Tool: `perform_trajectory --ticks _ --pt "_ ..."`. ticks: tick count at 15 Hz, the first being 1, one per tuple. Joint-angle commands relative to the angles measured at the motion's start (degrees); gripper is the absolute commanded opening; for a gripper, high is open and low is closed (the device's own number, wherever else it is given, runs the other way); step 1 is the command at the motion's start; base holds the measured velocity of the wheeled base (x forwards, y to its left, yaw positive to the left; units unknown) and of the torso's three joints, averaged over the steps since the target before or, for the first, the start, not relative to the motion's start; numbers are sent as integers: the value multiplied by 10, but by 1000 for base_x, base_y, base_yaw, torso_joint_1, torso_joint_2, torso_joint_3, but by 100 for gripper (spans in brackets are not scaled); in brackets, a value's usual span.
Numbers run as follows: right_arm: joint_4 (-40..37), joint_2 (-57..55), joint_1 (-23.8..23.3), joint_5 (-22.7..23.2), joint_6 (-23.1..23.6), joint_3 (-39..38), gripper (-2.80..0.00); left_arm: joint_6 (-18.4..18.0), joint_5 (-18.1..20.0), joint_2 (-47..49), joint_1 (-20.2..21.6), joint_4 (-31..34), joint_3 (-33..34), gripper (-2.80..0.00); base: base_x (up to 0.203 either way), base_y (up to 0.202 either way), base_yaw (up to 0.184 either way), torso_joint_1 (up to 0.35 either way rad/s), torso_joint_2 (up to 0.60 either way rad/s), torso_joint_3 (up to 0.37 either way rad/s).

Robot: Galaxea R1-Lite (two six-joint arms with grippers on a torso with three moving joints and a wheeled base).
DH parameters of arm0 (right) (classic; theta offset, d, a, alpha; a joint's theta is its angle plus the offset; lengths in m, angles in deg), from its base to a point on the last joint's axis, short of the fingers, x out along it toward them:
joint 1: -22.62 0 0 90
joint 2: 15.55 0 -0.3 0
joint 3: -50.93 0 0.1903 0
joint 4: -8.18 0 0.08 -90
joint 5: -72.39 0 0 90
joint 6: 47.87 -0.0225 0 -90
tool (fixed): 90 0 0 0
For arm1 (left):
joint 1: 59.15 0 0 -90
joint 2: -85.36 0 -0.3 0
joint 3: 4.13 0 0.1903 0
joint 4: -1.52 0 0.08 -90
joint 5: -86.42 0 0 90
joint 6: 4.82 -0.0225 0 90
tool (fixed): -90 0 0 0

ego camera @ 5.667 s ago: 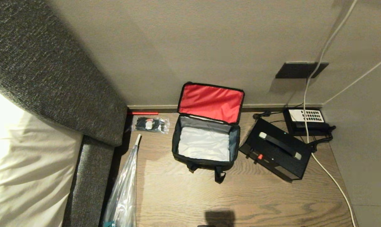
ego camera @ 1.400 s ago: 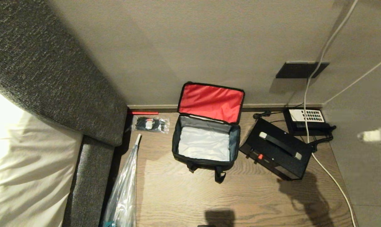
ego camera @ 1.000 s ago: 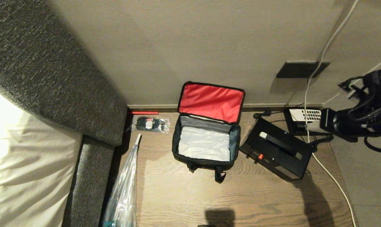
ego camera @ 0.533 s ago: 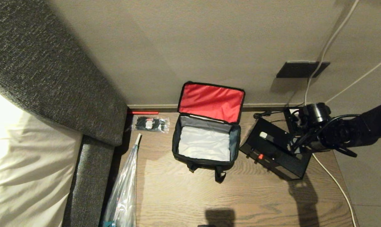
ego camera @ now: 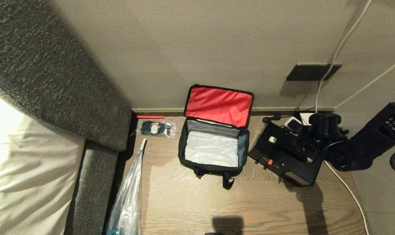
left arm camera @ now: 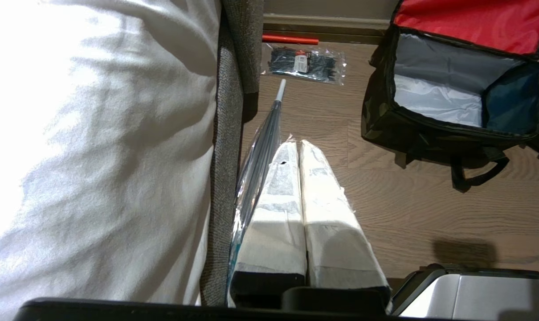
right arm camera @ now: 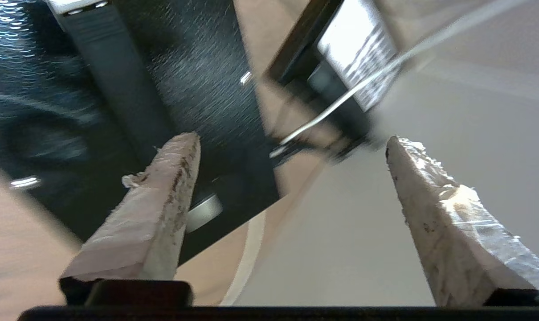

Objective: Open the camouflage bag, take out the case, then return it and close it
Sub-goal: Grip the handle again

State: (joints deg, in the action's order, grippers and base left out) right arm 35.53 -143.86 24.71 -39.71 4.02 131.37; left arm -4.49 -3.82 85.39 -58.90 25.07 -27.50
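- Our right claw (ego camera: 293, 135) hangs over the far end of the case (ego camera: 284, 163), fingers (right arm camera: 162, 209) spread wide and pinching nothing.
- The case lies flat on the wooden floor (ego camera: 249, 205), just right of the camouflage bag (ego camera: 213, 147); its long axis runs diagonally, from near the bag's right wall out toward our right arm.
- The strap handle (right arm camera: 113, 84) runs along that same axis, below and beside the claw, so we judge the wrist must line up across it before pinching.
- The bag stands open, red lid against the wall, pale interior bare.
- Our right arm is much nearer; the left claw (left arm camera: 298, 178) sits pressed together, parked by the bed (left arm camera: 95, 147).
- In the way: the telephone (ego camera: 307, 119) and white cable (ego camera: 342, 186) crowd the case's far end.
- The packet of black items (ego camera: 155, 128) lies well clear, left of the bag.
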Motion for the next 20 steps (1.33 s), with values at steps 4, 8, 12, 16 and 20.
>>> perform_trajectory --ticks 4,8,12,16,20 --pt "65 -61 11 -19 47 13 0 0 -1 -1 0 0 1 -280 0 0 0 0 0 0" --pt "164 -98 25 -82 56 10 0 0 -1 -1 0 0 1 -280 0 0 0 0 0 0" --pt "185 -100 28 -106 53 -14 0 0 -1 0 0 0 1 -280 0 0 0 0 0 0" --pt "188 -86 53 -112 48 -58 0 0 0 -1 0 0 1 -280 0 0 0 0 0 0" --pt "177 -80 55 -111 45 -64 0 0 0 0 0 0 1 -280 0 0 0 0 0 0"
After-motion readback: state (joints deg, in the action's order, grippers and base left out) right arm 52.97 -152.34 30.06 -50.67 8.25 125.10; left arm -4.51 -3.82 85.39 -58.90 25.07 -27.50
